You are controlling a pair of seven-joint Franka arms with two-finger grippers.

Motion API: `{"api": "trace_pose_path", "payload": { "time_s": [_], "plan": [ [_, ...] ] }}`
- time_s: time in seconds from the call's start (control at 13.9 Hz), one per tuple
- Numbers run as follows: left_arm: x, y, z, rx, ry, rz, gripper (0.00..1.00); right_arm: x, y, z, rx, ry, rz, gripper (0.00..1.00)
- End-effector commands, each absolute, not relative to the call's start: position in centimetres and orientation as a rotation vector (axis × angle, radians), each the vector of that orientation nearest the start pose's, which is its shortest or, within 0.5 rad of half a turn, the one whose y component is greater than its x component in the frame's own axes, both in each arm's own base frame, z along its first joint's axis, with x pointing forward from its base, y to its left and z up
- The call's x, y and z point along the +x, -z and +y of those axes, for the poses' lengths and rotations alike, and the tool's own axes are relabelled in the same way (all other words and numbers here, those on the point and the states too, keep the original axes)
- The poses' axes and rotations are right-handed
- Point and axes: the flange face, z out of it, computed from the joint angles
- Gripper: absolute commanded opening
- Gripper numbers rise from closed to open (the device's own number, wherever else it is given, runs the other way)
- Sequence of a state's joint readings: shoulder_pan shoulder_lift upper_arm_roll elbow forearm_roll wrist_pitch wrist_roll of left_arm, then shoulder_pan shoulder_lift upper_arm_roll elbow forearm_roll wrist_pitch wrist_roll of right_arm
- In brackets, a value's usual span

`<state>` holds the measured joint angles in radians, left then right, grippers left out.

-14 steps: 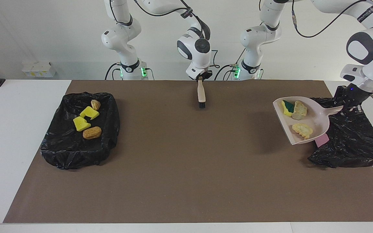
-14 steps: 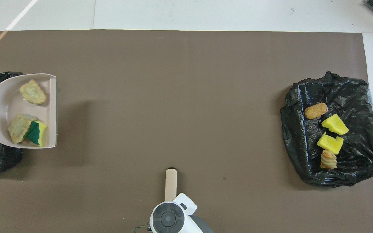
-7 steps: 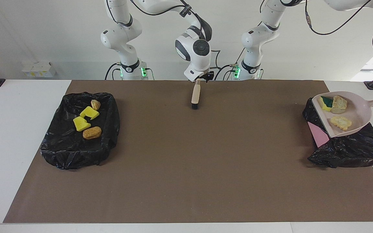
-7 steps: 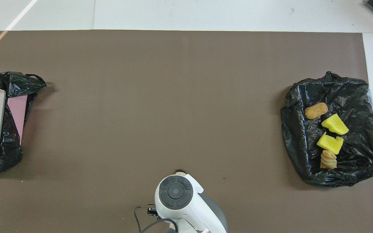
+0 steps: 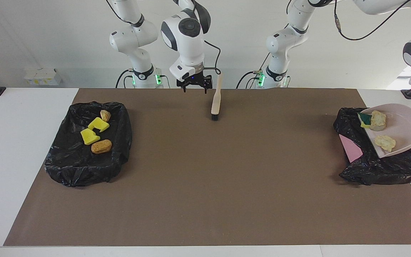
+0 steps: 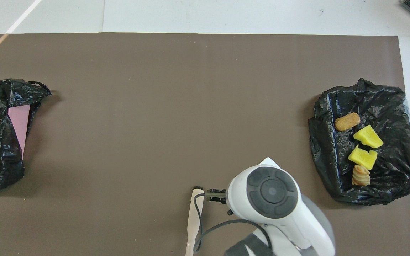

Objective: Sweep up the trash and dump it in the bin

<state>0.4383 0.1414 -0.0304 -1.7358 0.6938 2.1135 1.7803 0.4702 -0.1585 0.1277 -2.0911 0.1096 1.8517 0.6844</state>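
Right gripper (image 5: 194,86) hangs spread, just beside the freestanding brush (image 5: 216,101). Left gripper, out of view, holds the dustpan (image 5: 403,126) of scraps (image 5: 377,120) over the bin (image 5: 382,167).

Dustpan (image 5: 401,132) over bin (image 5: 384,167)

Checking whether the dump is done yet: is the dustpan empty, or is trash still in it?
Not empty. The dustpan, over the black bin bag, holds a yellow-and-green sponge piece and two tan chunks.
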Motion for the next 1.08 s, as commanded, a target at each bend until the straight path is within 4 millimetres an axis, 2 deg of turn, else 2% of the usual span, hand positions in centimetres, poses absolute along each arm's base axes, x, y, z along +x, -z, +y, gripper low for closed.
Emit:
{"api": "trace_pose_path", "payload": {
  "time_s": [0.0,0.22,0.29,0.43,0.51,0.58,0.87,1.01],
  "plan": [
    [53.8,-52.2,25.4,-1.622,-0.674,1.801,0.00,43.9,-54.9,24.0,-3.109,-0.114,0.188,1.00],
    [54.0,-53.3,25.3,-1.478,-0.802,1.762,0.00,46.6,-60.0,18.7,-3.126,-0.028,0.298,1.00],
    [54.0,-53.8,25.5,-1.448,-0.825,1.751,0.00,47.5,-61.1,17.1,-3.167,0.042,0.327,1.00],
    [53.9,-55.5,26.3,-1.443,-0.826,1.714,0.00,49.0,-62.6,15.1,-3.216,0.123,0.307,1.00],
    [53.9,-56.4,26.3,-1.445,-0.818,1.701,0.00,50.1,-63.3,13.1,-3.206,0.100,0.327,1.00],
    [53.7,-57.4,26.0,-1.447,-0.801,1.685,0.00,51.1,-64.2,11.9,-3.212,0.085,0.317,1.00],
    [53.2,-58.1,25.7,-1.539,-0.723,1.675,0.00,53.5,-65.6,8.0,-3.220,0.054,0.364,1.00],
    [52.9,-58.3,25.9,-1.586,-0.738,1.650,0.00,53.6,-65.5,7.4,-3.221,0.031,0.363,1.00]
  ]
}}
